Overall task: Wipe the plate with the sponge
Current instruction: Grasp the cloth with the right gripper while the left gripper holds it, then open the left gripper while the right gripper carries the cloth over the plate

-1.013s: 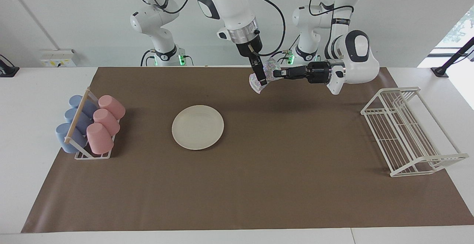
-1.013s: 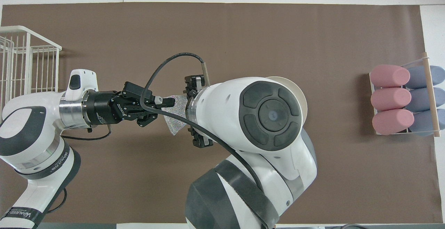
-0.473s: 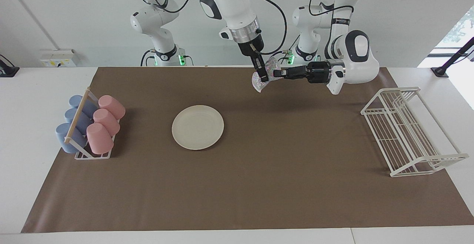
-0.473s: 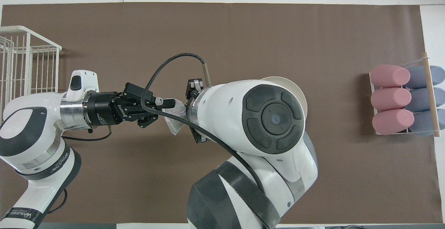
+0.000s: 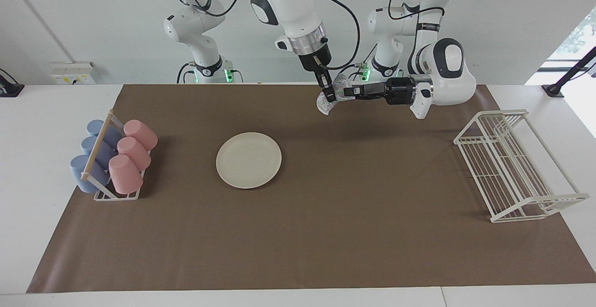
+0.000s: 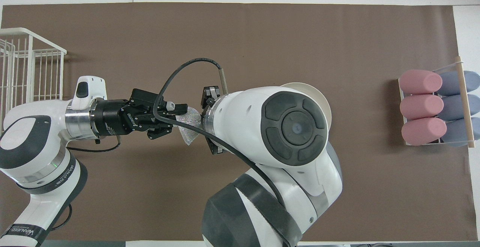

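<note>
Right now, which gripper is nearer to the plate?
Right. The right gripper hangs over the mat beside the plate, toward the left arm's end, at the sponge. The left gripper meets the sponge from still closer to that end.

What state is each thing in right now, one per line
Sponge: held in the air between both grippers.
Left gripper: at the sponge.
Right gripper: at the sponge.
Plate: flat on the mat, bare.
Cups: lying in their holder.
Rack: holds nothing.
</note>
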Controlling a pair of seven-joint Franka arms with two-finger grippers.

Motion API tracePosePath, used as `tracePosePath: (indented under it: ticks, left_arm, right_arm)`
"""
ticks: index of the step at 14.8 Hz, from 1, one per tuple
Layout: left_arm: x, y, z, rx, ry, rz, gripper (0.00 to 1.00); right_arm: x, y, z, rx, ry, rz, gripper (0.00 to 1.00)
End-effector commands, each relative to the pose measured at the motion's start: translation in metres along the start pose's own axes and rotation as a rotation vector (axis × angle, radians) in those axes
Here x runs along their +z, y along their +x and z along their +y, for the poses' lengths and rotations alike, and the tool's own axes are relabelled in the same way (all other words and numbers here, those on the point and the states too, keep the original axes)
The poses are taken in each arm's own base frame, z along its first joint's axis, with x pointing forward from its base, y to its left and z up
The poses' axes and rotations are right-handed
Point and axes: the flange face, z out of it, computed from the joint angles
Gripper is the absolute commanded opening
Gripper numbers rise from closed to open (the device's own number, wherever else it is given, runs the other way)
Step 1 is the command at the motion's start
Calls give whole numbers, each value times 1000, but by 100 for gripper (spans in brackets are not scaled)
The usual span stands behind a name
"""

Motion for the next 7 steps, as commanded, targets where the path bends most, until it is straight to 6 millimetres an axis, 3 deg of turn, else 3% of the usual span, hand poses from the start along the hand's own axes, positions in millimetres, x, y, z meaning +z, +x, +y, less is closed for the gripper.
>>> tracePosePath:
  ticks: [1,3,4,7]
  left_arm:
    - [-3,-7,-6,11,25,22,100]
    - [-5,-7,-5,19,33,27,100]
    - [-9,-6,-6,29,73,33,100]
    - [-29,-2,-6,48,148,65,100]
  right_arm:
    - [-5,6,6,7,-13,-7,0]
    - [0,14,8,6,-13,-3,0]
    - [-1,28,1,12,-8,5,0]
    - [31,85,-9,-45,-19,44,0]
